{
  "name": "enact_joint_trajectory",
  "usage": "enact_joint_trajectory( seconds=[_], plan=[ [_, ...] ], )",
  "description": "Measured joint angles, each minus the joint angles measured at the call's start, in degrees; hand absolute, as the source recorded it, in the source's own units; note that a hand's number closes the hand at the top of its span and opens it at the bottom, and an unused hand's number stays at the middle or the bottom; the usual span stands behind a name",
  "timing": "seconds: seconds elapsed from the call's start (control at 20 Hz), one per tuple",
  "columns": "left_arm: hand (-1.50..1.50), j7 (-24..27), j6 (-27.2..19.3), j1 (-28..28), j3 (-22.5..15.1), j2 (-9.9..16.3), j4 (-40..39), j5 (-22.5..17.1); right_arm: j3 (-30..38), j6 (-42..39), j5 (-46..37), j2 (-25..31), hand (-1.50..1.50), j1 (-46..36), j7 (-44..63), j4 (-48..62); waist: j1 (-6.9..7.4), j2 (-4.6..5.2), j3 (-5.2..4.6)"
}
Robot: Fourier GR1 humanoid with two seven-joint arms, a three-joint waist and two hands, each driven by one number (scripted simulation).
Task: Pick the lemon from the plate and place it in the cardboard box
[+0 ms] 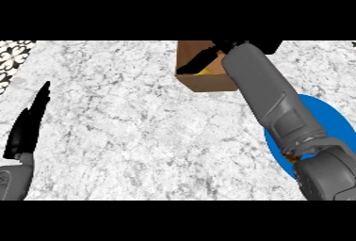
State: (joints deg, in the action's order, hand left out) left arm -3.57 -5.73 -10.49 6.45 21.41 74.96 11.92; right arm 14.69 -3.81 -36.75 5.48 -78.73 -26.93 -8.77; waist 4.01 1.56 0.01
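Observation:
The cardboard box [208, 81] stands at the counter's far edge, right of the middle. A bit of the yellow lemon [204, 72] shows inside it, just under the black fingers of my right hand [207, 55]. That hand reaches over the box's opening, its forearm stretching up from the lower right. Whether the fingers still hold the lemon is hidden by the hand itself. The blue plate [332, 117] lies at the right, partly covered by the right forearm. My left hand [29, 123] rests open at the left edge, fingers straight and pointing up.
The white marble counter [132, 122] spreads between the two arms. A dark patterned surface [15, 52] shows at the far left corner beyond the counter.

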Motion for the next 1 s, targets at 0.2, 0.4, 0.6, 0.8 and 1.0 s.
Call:
enact_joint_trajectory(
  seconds=[0.2,0.4,0.6,0.8,1.0],
  plan=[
    [0.0,-0.59,-0.28,0.06,-0.31,-0.33,0.88,0.4,4.19,0.24,3.99,1.9,-1.5,0.3,-1.78,-0.8,0.33,0.18,0.03],
    [0.0,-0.43,-0.66,0.48,-0.34,-0.73,1.05,0.65,8.44,-2.63,8.14,5.52,-1.5,0.07,-2.43,-0.95,0.25,0.24,0.04],
    [0.0,-0.39,-0.43,0.23,0.24,-0.14,0.93,0.57,11.14,-7.64,10.8,10.53,-1.5,1.12,-3.94,-0.59,0.16,0.32,0.05],
    [0.0,-0.16,-0.13,0.58,-0.19,-0.46,1.58,0.66,12.69,-11.19,12.1,15.85,-1.5,3.15,-4.73,0.03,0.44,0.52,0.09],
    [0.0,0.27,0.23,0.24,0.33,-0.21,0.95,0.3,13.61,-14.76,12.72,21.71,-1.5,4.52,-4.86,0.38,0.58,0.78,0.12]
  ],
)
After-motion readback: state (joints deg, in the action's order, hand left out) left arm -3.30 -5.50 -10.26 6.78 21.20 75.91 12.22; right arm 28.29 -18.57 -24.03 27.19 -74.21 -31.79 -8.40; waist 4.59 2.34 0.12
